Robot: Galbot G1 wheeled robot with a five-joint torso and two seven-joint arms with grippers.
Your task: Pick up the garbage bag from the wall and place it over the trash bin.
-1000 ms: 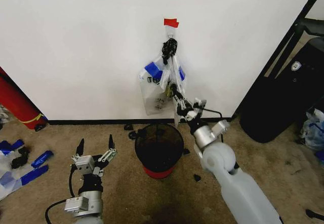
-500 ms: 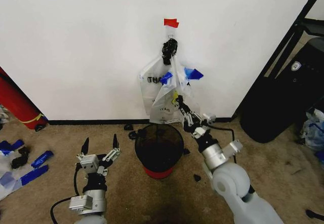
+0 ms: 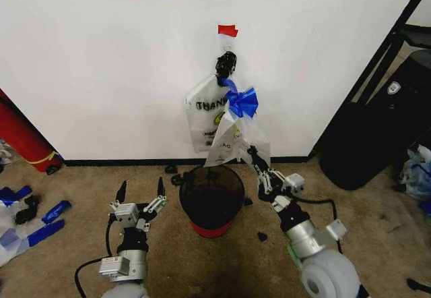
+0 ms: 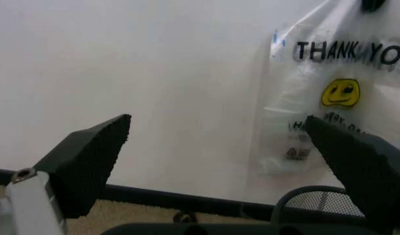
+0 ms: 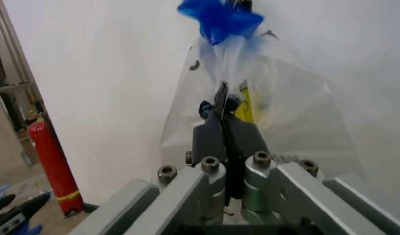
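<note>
White wall ahead, our right gripper clenched on garbage bag, left gripper released; we should pull gently toward trash bin

Right end effector pinches garbage bag hanging on wall above trash bin; left end effector spread, idle well above floor.

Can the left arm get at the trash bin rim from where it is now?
Probably yes. The left gripper is open, raised to the left of the trash bin, with only black scraps on the carpet between them. The right gripper holds the garbage bag to the right of the bin.
</note>
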